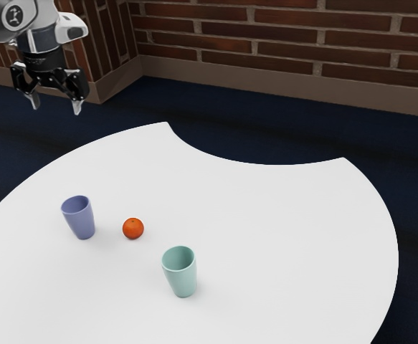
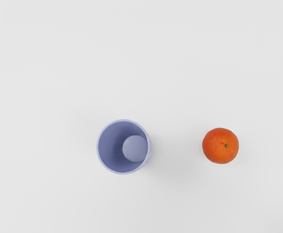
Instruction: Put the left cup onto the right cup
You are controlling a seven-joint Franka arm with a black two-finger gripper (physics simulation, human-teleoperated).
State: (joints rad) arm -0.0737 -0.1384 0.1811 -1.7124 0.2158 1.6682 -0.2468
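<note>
Gripper [image 1: 55, 106] is hanging high at the exterior view's upper left, well above the table [image 1: 287, 236]. Fingers are spread wide and gripping nothing.

Purple cup [image 1: 78, 217] is standing upright, mouth up, on the table toward the exterior view's left. It's reading as a plain handleless tumbler with a wide rim tapering to a narrower base, in pale lavender-blue with a matte finish.

In the wrist view I'm looking almost straight down into the purple cup [image 2: 123, 146]. I'm seeing a round rim, a darker inner wall and a lighter bottom disc. The disc is sitting off-centre toward the orange [image 2: 220, 145], so the camera probably isn't dead over the cup. I can't tell by how much.

In the exterior view the orange [image 1: 133, 228] is sitting near the purple cup, on its exterior-view right, not touching it. In the wrist view its stem dimple is facing up.

Teal cup [image 1: 179, 271] is standing upright, mouth up, further toward the exterior view's right and nearer the camera. It's the same tumbler shape and is clear of the orange. The orange is lying roughly between the two cups.

Both cups are resting separately on the white table, so the purple cup isn't on the teal cup yet.
</note>
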